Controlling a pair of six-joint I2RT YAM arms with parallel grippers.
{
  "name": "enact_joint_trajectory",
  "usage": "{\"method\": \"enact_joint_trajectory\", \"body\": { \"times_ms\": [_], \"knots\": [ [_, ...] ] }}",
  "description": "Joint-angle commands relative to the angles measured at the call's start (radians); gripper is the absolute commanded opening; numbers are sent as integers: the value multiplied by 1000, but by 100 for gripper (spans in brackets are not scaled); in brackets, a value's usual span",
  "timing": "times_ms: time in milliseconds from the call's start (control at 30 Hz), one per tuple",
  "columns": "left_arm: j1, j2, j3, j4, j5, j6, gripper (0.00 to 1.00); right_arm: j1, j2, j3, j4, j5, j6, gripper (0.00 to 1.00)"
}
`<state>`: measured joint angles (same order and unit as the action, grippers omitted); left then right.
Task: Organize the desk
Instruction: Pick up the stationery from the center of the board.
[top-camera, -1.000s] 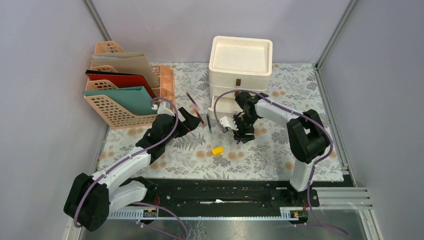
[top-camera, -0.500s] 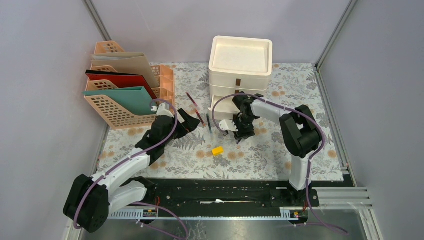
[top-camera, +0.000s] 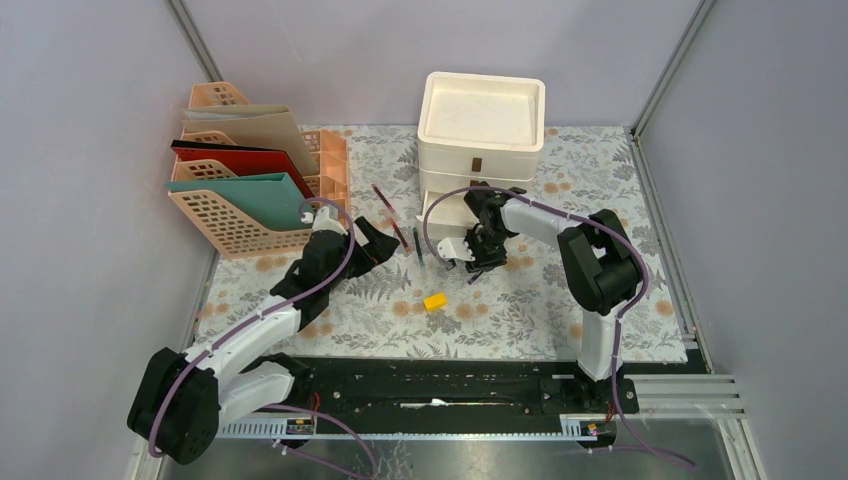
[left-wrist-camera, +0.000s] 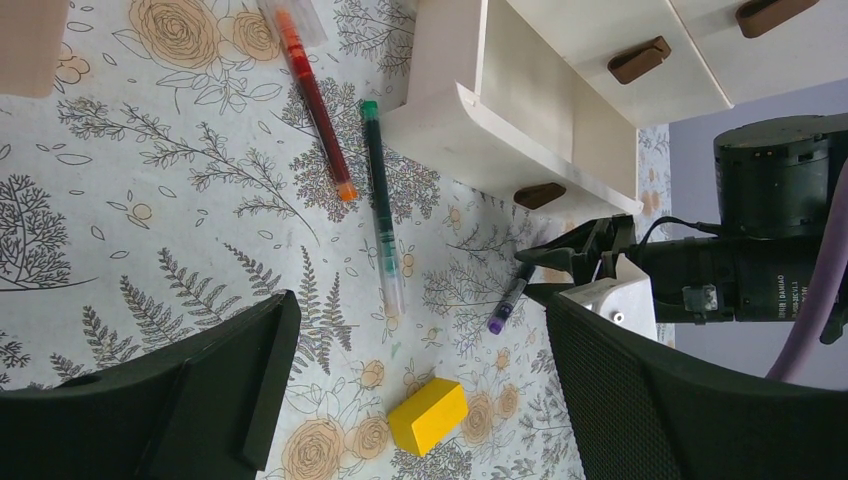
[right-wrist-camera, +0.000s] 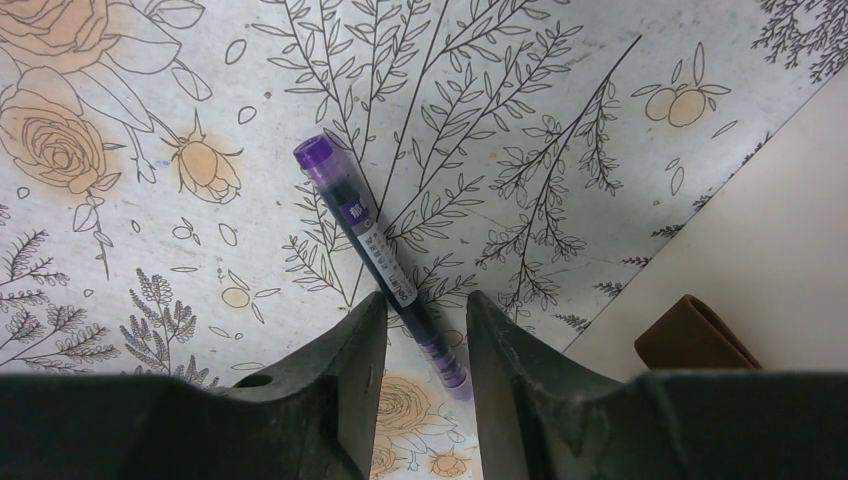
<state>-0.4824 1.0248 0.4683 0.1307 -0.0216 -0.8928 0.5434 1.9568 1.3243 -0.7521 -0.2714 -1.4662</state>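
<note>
Right claw (right-wrist-camera: 425, 300) is low over the counter (right-wrist-camera: 150, 120), jaws narrowed to a slim gap with the purple pen (right-wrist-camera: 375, 250) running straight through it. The pen lies flat on the cloth. It sits hard against the one finger, with daylight on the other side, so I can't call it clamped. Just beside it is the pulled-out bottom drawer (left-wrist-camera: 520, 130) of the white drawer unit (top-camera: 482, 120).

Left claw (left-wrist-camera: 420, 330) is spread wide, carrying nothing, hanging to the left of the green pen (left-wrist-camera: 378, 190). The red pen (left-wrist-camera: 315, 100) is next to that and the yellow block (left-wrist-camera: 428, 415) lies nearer me. The file rack (top-camera: 240, 190) stands at the back left of the counter, which spans the floor of the cell beyond both arm bases.

Hard to read: the pen's lower end disappears behind the right fingers (right-wrist-camera: 330, 390), and from overhead it is only a sliver under the claw. The drawer's inside I can't see.

Against a second ago, the right jaws have pinched in from a clearly wider spread and the arm has pulled in closer to the drawers. Left arm, pens and block haven't budged.
</note>
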Motion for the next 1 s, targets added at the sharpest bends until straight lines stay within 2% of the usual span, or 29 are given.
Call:
{"method": "enact_joint_trajectory", "body": {
  "times_ms": [0,100,133,167,200,267,300,400,467,533,700,967],
  "knots": [
    [8,18,6,75,16,-11,98,8,-4,-7,-15,15,3,42],
    [8,29,13,78,17,-11,98,8,-19,2,-15,15,3,42],
    [8,32,13,80,17,-12,98,7,-25,3,-66,-77,146,4],
    [8,34,13,82,17,-13,98,8,-29,4,-72,-96,196,0],
    [8,37,13,86,17,-14,98,8,-31,5,-71,-103,218,5],
    [9,42,15,88,40,-14,98,8,-30,11,-71,-102,240,35],
    [9,44,16,87,44,-15,98,9,-30,12,-71,-99,244,42],
    [10,46,20,86,45,-14,98,9,-37,9,-71,-96,233,53],
    [10,43,18,86,45,-14,98,8,-36,9,-62,-95,236,52],
    [10,40,14,86,46,-15,98,9,-28,12,-53,-89,244,45],
    [10,29,7,79,41,-17,99,9,6,1,-11,-46,290,22],
    [11,22,3,81,38,-21,99,9,-79,-63,-11,-46,290,22]
  ]
}}
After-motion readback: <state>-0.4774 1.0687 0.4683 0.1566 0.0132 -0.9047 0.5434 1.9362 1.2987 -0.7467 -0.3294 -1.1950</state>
